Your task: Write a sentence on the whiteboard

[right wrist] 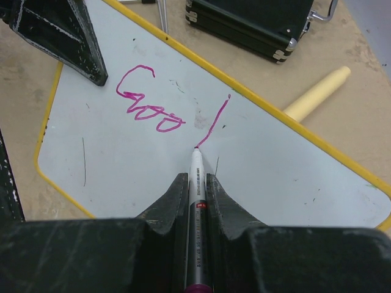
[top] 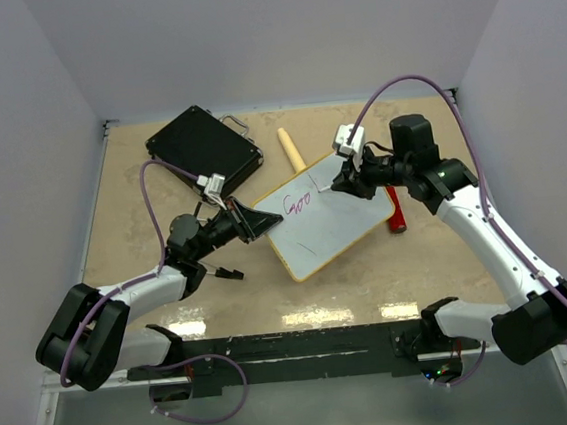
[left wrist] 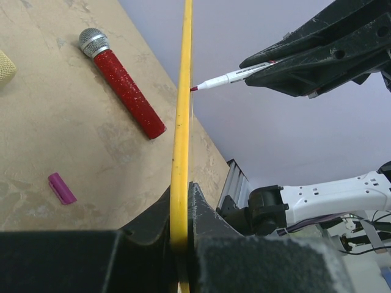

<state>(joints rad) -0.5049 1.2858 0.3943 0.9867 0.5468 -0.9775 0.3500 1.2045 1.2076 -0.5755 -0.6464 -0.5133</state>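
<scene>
Where the whiteboard (top: 337, 229) is held up over the middle of the desk (top: 370, 276), its 9 o'clock edge is clamped between the fingers of the left claw (top: 252, 222). The sentence (right wrist: 149, 104) is so far seen as a magenta "Goo" with one slanted stroke beside it. A marker (right wrist: 197, 177) is gripped tightly by the right claw (right wrist: 197, 190), which reaches in from 2 o'clock, and the marker's tip is set on the stroke's lower end. A black case (top: 202, 145) is seen at 11 o'clock of the board, a cream handle (top: 291, 149) at 12, and a red microphone (left wrist: 125, 101) at 3.
</scene>
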